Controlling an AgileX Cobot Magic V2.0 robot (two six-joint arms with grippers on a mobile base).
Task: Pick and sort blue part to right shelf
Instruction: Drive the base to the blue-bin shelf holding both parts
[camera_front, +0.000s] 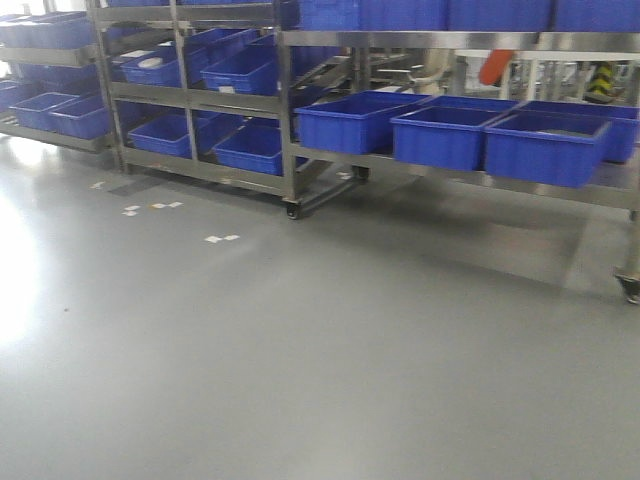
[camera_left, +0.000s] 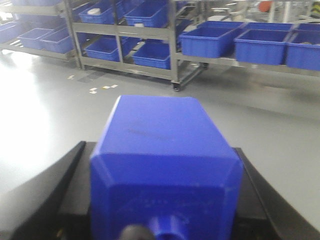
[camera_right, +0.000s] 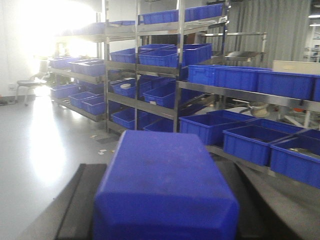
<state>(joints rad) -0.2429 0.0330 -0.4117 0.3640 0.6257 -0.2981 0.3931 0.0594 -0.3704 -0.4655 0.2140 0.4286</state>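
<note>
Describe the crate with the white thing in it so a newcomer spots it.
Find the steel rack just left of the right shelf. On its second level up, the left blue crate, unlike its neighbours, holds a white oval object.

You'll find the right shelf at far right, with blue crates side by side on its lower level. White markers lie on the grey floor.

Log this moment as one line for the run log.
left gripper: shut on blue part | right gripper: shut on second blue part | right shelf: ahead across floor, blue crates open-topped | placed: no
</note>
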